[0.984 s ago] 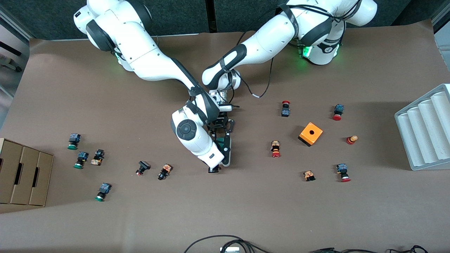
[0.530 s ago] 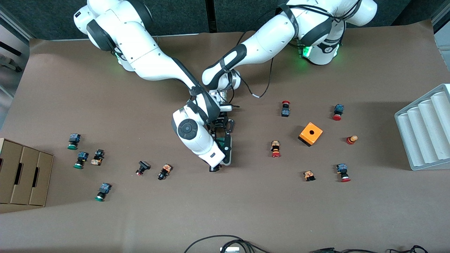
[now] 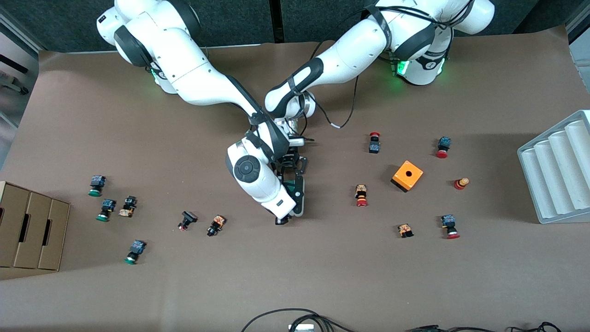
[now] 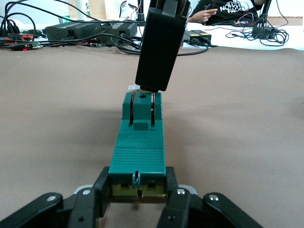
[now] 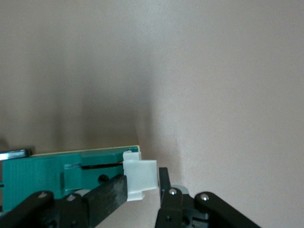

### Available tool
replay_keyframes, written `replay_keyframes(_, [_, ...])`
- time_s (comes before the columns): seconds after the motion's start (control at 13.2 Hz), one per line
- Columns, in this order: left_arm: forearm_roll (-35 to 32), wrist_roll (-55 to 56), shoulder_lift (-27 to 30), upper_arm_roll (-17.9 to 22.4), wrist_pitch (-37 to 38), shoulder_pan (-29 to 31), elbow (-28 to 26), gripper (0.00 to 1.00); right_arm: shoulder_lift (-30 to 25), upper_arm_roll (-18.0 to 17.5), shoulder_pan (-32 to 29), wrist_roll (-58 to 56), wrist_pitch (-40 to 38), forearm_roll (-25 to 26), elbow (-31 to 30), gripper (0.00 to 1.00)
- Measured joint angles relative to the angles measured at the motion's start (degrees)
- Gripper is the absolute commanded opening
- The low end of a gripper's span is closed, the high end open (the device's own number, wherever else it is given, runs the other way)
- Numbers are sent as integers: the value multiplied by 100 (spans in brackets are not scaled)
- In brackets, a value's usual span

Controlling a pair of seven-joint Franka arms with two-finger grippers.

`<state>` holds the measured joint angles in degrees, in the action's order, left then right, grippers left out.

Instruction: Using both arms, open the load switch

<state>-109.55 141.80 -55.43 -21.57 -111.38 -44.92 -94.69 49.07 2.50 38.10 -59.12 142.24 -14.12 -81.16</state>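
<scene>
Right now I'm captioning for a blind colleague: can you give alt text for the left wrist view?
A green load switch lies lengthwise on the brown table, its near end clamped by the left gripper. The right gripper comes down on its other end, by the white end piece. Cables and equipment line the table's edge.

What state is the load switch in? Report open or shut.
Shut, apparently: the white end piece sits against the load switch, between the right gripper's closing fingers; left gripper clamps the other end.

Both arms [image 3: 350,46] are cased in glossy white shells with black joint bands. Green lights are lit at the bases. A black cable is strung along the left arm. Grippers are black, with silver screws.
</scene>
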Motion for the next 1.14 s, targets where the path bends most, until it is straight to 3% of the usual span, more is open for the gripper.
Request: replay_keyframes(1.14, [-4, 0, 0, 2, 0, -2, -1, 8, -89, 6, 10, -3, -163, 101, 12, 30])
